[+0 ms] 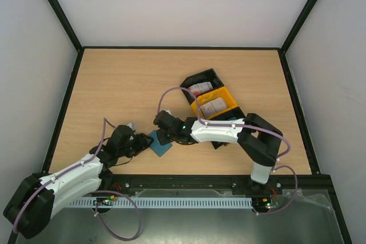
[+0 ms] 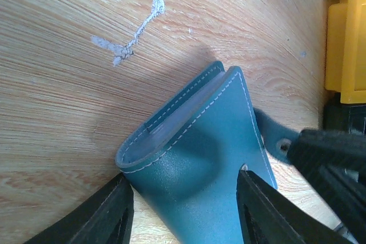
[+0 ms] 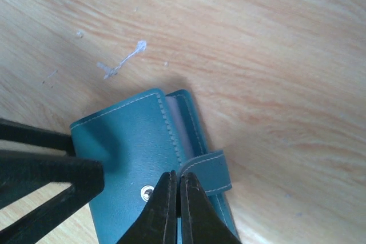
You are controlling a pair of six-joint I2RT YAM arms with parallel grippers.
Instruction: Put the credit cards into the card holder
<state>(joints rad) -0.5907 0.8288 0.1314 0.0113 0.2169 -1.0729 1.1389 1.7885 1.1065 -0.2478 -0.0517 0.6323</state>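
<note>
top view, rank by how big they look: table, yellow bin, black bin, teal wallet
1. table
2. black bin
3. yellow bin
4. card holder: smallest, though partly hidden by the arms

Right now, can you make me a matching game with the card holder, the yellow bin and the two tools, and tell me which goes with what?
Things:
1 card holder
2 yellow bin
3 left tool
4 right tool

Clues:
A fingers shut together at the snap tab
B teal-blue
C one finger on each side of the card holder
D has a whitish credit card inside

Pairs: 1-B, 2-D, 3-C, 4-A
</note>
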